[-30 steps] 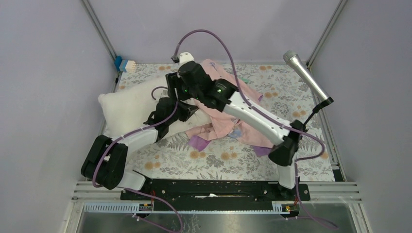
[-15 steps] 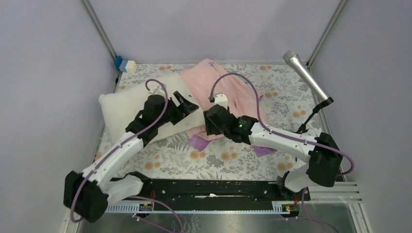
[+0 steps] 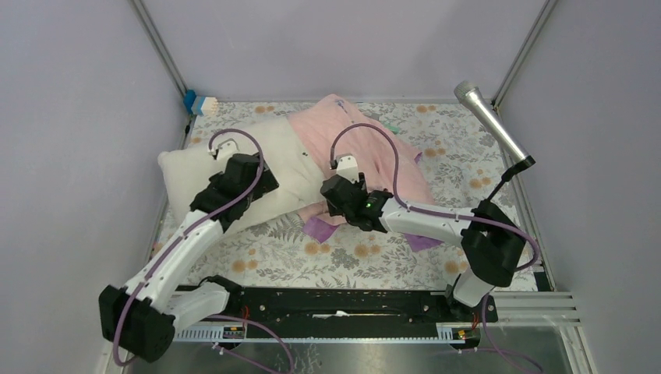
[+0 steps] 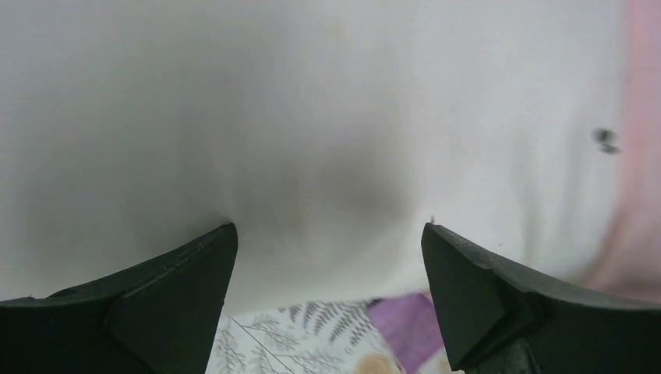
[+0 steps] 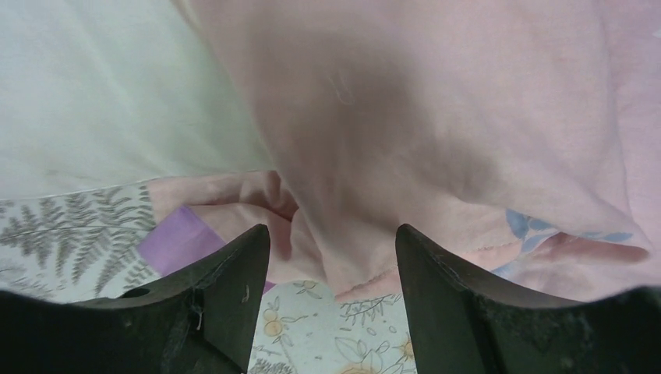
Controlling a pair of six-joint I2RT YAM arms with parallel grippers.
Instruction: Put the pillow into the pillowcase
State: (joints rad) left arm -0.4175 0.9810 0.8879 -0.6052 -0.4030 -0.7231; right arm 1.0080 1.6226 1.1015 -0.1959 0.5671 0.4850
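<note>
Overhead: pink pillowcase [image 3: 374, 148] covers right end of cream pillow [image 3: 195, 167]; rest lies bare on floral cloth [image 3: 351, 257]. Both arms reach forward, low.
Left wrist: left gripper [image 4: 327, 234] jaws wide apart, empty, close against pillow.
Right wrist: right gripper [image 5: 334, 234] jaws apart, straddling pink fold; purple lining [image 5: 175, 238] shows.

Pillow [image 3: 195, 167]: plain off-white. Pillowcase [image 3: 374, 152]: pale pink, purple lining, small blue leaf print near hem. Table cloth [image 3: 351, 261]: cream ground, grey fern leaves, orange flowers. Left arm [image 3: 175, 253], right arm [image 3: 429, 220]: white links, black joints. Cables [image 3: 234, 132]: purple. Microphone [image 3: 487, 117]: silver-grey. Walls [image 3: 327, 47]: pale lilac.
</note>
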